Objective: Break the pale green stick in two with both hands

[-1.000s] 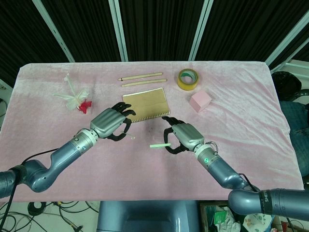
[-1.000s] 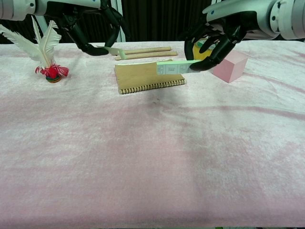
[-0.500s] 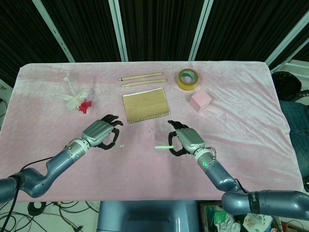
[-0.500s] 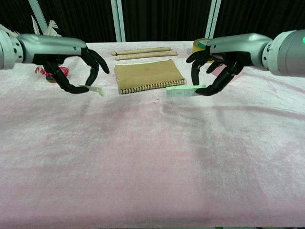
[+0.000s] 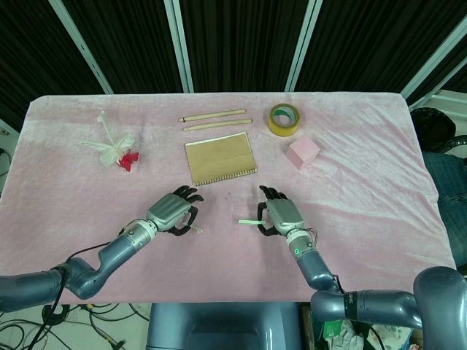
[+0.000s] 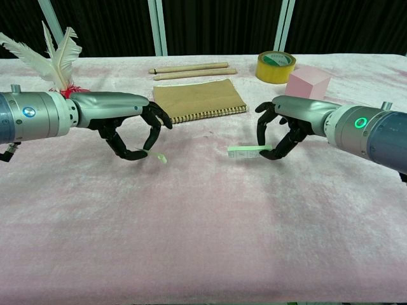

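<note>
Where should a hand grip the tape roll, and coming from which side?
The tape roll lies flat with its open hole up, so come from above: one finger into the hole, thumb on the outer wall. Take its near-left wall; the pink cube sits close at its near right. This is a judgement from its pose.

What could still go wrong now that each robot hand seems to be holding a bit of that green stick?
The stick already looks snapped. The left robot hand pinches its short piece only by the tip, so it might slip out. The right robot hand also holds its longer piece at one end, so it could twist loose. Both hang low over the pink cloth, where fingers might snag.
</note>
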Robot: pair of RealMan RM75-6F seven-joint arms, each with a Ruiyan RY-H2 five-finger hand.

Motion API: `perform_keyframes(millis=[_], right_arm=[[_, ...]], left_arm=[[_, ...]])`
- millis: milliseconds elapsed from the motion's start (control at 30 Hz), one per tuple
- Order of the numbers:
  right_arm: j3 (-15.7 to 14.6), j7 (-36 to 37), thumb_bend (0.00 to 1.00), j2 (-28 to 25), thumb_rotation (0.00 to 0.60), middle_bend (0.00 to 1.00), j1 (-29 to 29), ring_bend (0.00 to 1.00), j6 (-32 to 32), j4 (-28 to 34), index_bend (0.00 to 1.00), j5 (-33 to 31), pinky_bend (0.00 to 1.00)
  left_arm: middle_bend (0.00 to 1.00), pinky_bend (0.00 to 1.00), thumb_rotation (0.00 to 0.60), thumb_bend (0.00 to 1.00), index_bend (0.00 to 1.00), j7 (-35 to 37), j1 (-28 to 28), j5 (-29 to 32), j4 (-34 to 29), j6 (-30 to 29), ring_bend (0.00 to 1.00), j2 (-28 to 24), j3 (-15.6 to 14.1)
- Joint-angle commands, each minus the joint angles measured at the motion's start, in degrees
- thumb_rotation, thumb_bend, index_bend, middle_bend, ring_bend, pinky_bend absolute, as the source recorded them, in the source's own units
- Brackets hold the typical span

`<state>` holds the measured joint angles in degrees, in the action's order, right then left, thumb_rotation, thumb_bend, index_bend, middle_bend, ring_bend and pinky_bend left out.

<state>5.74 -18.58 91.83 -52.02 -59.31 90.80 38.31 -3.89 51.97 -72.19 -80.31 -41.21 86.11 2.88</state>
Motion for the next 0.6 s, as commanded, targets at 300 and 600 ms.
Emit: perform_keyframes(millis=[300, 600], right_arm=[[0.09, 0.09, 0.4, 1.86, 0.6, 0.0, 1.69, 0.0, 2.57, -2.02, 0.7, 1.15, 0.1], [0.13, -1.02, 0.35, 1.67, 0.6, 0.0, 1.94, 0.0, 6.2, -1.51, 0.57, -1.23, 0.09]], left_arm=[[0.12, 0.0, 0.6, 0.47, 0.59, -7.42, 0.56, 2.65, 2.09, 0.36, 0.0, 2.69, -0.5], [0.1, 0.0, 0.6, 0.37, 0.54, -12.94, 1.05, 6.0, 2.06, 1.41, 0.0, 3.25, -1.14]])
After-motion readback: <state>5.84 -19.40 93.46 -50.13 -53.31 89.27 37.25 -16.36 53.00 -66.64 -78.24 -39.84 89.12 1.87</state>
